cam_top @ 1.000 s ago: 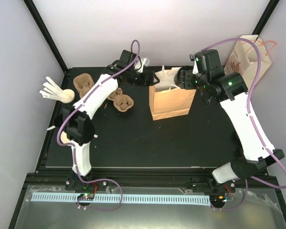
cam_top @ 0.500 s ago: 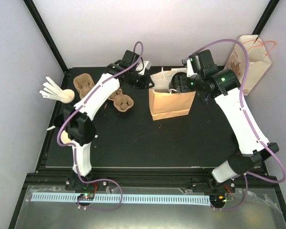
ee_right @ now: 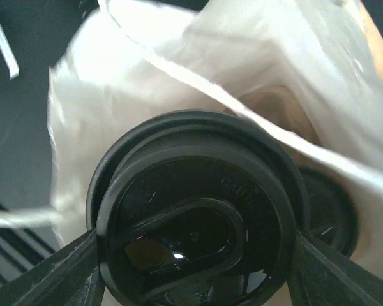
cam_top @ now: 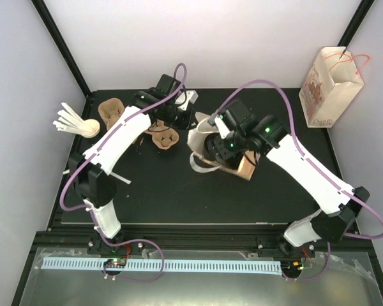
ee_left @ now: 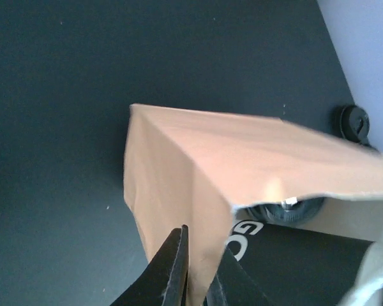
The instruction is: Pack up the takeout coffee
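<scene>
In the top view the brown paper bag [cam_top: 246, 167] leans over near the middle of the frame on the black table [cam_top: 179, 197], its pale inside turned toward the upper left and a white handle [cam_top: 204, 167] trailing at its lower left. The right gripper [cam_top: 218, 148] sits at the bag's mouth. In the right wrist view its fingers [ee_right: 76, 268] stand wide on either side of the takeout coffee [ee_right: 195, 236], gripping it. Only the black lid shows, filling the lower centre of that frame, with the bag's white lining around it. A second dark round shape [ee_right: 329, 210] lies just right of the lid; what it is cannot be told.

The left gripper [cam_top: 177, 113] is just upper left of the bag. In the left wrist view its fingers [ee_left: 175, 268] are narrow, pinched on the bag's paper edge at the bottom of the frame.

Two pulp cup carriers [cam_top: 163, 137] lie left of the bag. A bunch of white stirrers [cam_top: 70, 121] stands at the far left, and a printed paper bag [cam_top: 329, 86] at the upper right.
</scene>
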Controlling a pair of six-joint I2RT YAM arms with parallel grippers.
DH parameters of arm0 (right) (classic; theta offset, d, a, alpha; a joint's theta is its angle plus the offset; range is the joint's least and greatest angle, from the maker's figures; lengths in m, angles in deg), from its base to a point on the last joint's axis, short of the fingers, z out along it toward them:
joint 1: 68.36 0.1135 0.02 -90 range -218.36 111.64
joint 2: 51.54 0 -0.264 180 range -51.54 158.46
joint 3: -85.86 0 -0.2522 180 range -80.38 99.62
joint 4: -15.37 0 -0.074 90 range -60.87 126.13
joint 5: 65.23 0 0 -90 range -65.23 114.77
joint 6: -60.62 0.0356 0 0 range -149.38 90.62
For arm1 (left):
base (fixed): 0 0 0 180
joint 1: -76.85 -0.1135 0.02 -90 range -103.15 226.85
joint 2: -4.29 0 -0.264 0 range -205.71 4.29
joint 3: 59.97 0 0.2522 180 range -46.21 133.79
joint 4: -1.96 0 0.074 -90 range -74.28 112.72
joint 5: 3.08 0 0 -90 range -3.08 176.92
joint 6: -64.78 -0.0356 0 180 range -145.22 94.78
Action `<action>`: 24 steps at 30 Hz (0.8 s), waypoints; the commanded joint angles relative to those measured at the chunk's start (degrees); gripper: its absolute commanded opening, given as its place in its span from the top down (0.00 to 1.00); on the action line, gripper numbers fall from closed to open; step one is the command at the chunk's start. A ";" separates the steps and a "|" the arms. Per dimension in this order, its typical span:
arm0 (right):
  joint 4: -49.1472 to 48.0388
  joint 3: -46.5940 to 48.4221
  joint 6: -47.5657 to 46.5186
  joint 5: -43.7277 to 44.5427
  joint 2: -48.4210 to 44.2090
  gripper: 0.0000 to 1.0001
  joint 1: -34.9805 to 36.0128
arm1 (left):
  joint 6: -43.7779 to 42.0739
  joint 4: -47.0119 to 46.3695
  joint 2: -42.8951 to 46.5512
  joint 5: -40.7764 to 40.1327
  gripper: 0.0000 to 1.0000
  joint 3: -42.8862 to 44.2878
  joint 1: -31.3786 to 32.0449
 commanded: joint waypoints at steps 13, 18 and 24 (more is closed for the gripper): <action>-14.26 -17.98 -2.02 15.75 -9.09 0.49 13.19 | -8.98 3.98 16.68 -8.15 0.93 -11.04 6.03; -21.79 -22.94 -4.37 18.24 -10.74 0.56 18.19 | -10.51 3.74 18.60 -7.15 0.93 -12.96 7.26; -29.25 -25.18 -6.60 17.15 -10.90 0.56 18.21 | -9.86 4.56 19.17 -5.79 0.94 -13.48 7.34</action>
